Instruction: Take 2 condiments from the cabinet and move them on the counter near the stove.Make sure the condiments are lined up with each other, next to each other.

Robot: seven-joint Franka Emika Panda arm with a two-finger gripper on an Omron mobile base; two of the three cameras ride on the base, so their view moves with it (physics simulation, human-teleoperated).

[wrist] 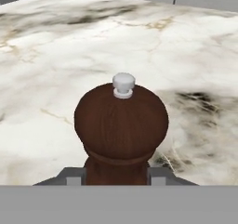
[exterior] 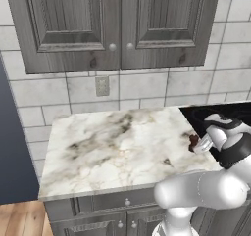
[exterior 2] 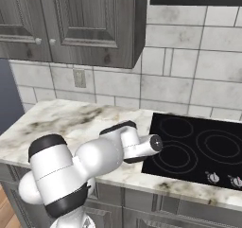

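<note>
Grey tiled wall across the back, outlet plate set into it. Overhead, grey wood-grain cabinet, both panelled doors shut, round knobs side by side at the seam. Below, white marble counter with brown-grey veining, thick pale front edge, grey drawer fronts underneath. Black glass stove flush in the counter on the right, thin ring outlines, small silver knobs along its front. White arm bent low over the counter, reaching toward the stove's left edge. Down at the claw: dark red-brown pepper mill, upright, white knob on top, standing right at the stove's near-left edge over the marble. From the hand camera, mill sitting squarely between the two grey finger pads, one pad tight against each side of its narrow waist — claw closed around the mill, gripping it. Whether the mill's base touches the counter: cannot tell.
</note>
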